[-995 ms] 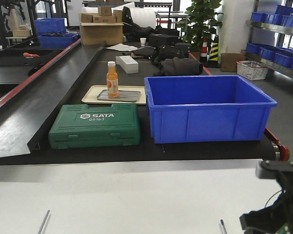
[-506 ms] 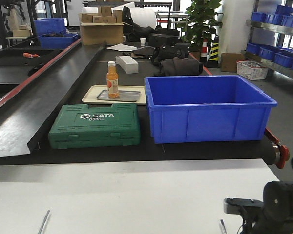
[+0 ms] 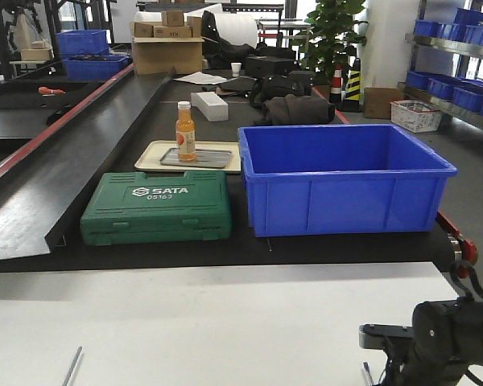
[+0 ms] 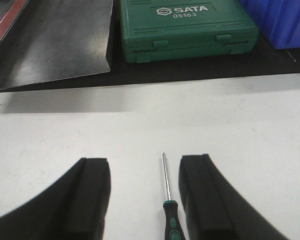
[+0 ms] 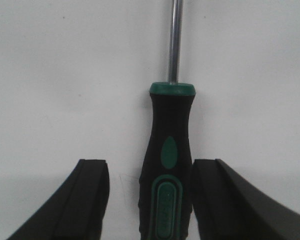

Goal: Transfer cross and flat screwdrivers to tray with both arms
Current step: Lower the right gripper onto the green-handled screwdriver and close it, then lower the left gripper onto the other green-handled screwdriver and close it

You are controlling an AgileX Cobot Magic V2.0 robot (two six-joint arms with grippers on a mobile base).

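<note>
Front view: right arm [image 3: 455,338] lowered over right screwdriver [image 3: 368,373] since a second ago; grasp judged imminent. Left wrist: left claw [image 4: 144,170] apart, left screwdriver [image 4: 169,212] lying between fingers [image 4: 92,192] on white table [image 4: 240,125]. Right wrist: right claw [image 5: 150,172] apart astride handle [image 5: 168,150], not yet clamped. Tray unseen; green case [image 3: 157,207], blue bin [image 3: 342,181] behind.

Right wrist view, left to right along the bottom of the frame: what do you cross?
One black finger → screwdriver, handle toward the camera, shaft pointing away → the other black finger.
</note>
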